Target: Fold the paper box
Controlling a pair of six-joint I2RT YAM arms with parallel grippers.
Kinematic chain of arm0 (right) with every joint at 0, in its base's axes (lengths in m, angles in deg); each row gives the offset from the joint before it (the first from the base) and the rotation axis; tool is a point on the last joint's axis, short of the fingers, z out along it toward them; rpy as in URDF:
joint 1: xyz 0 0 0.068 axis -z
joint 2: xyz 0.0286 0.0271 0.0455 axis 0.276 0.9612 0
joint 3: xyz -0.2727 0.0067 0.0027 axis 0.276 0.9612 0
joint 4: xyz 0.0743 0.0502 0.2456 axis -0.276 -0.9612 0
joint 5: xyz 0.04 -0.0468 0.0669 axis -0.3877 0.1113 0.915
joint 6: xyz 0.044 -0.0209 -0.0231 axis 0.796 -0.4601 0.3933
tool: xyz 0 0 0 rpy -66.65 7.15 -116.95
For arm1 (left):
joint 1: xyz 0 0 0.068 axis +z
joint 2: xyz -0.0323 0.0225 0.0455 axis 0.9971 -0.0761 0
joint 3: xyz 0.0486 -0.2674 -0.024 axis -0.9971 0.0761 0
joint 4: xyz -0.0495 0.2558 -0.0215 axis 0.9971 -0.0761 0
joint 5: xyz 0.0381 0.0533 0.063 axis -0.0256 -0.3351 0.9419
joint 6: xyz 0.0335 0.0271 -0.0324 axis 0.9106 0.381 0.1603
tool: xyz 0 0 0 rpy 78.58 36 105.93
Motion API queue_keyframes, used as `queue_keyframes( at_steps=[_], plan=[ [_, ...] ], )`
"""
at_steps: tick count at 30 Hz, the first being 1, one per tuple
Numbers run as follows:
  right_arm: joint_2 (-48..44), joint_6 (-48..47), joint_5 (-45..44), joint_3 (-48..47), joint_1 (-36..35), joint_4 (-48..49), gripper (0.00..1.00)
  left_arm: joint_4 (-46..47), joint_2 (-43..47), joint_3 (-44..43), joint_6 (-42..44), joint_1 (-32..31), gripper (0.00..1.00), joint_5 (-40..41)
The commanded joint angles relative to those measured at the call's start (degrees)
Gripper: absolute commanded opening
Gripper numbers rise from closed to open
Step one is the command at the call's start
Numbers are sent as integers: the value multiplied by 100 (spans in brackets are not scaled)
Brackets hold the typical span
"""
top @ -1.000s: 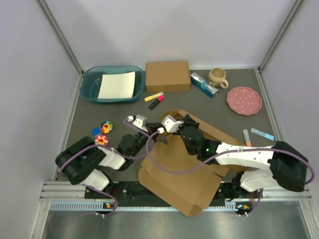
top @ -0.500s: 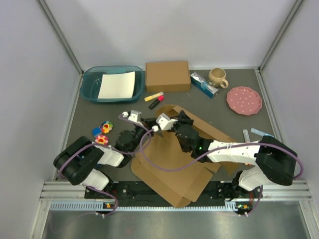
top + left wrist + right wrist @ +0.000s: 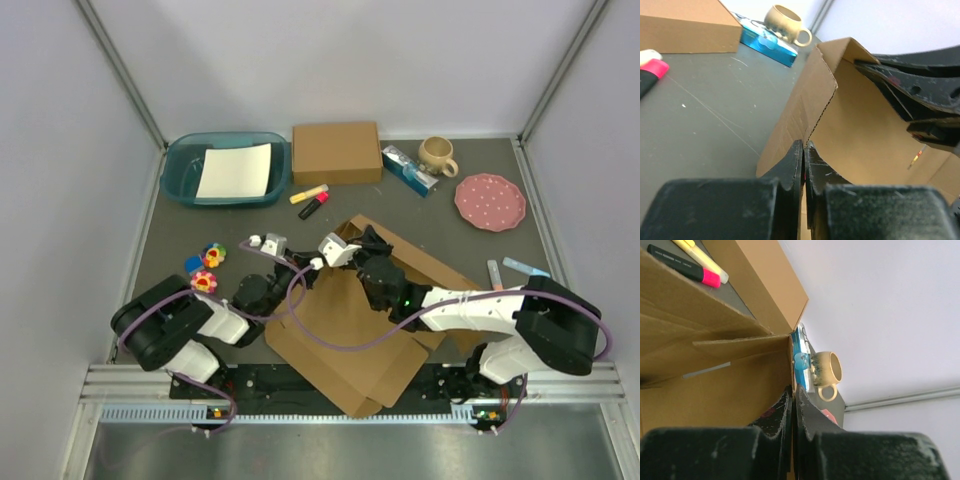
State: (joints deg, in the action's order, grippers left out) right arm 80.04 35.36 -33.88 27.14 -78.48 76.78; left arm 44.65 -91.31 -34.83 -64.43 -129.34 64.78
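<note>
You have bright, even light from above: the paper box (image 3: 345, 330) throws only soft, faint shadows on the desk (image 3: 450, 215) beside it. In the left wrist view the dark left pincer (image 3: 803, 146) in front of the paper box looks soft, the box's corrugated edge sharp, and the mug (image 3: 782, 22) behind it slightly blurred.

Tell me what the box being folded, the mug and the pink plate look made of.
The box: matte brown corrugated cardboard; the cut edge looks fluted. The mug: probably glazed ceramic, beige with a slight sheen. The plate: pink, dotted; ceramic or plastic, unclear.
</note>
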Motion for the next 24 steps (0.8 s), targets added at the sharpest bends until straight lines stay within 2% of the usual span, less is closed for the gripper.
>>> queue_keyframes(
  at_steps=[1, 3, 7, 8, 11, 16, 21, 23, 24],
  plan=[
    [-143, 149, -168, 203, 5, 151, 0, 953, 144, 129, 69, -375, 5, -397],
    [-152, 158, -186, 212, 5, 116, 0, 690, 241, 129, 192, -463, 8, -379],
    [-169, 140, -213, 195, 5, 37, 0, 408, 469, 252, 280, -481, 26, -143],
    [-178, 123, -230, 195, 5, 19, 0, 338, 618, 296, 324, -473, 35, -90],
    [-222, 97, -204, 204, -3, -25, 0, -241, 1117, 410, 482, -481, 45, 103],
    [-266, 88, -204, 213, 5, -43, 0, -1558, 2182, 586, 746, -481, 48, 489],
    [-240, 105, -186, 204, -3, -43, 0, -2956, 3807, 604, 895, -473, 48, 955],
    [-240, 105, -169, 204, 5, -25, 0, -3823, 4467, 464, 809, -473, 49, 1523],
    [-231, 96, -160, 204, 5, -25, 0, -3890, 4582, 463, 790, -481, 49, 1754]
  ],
)
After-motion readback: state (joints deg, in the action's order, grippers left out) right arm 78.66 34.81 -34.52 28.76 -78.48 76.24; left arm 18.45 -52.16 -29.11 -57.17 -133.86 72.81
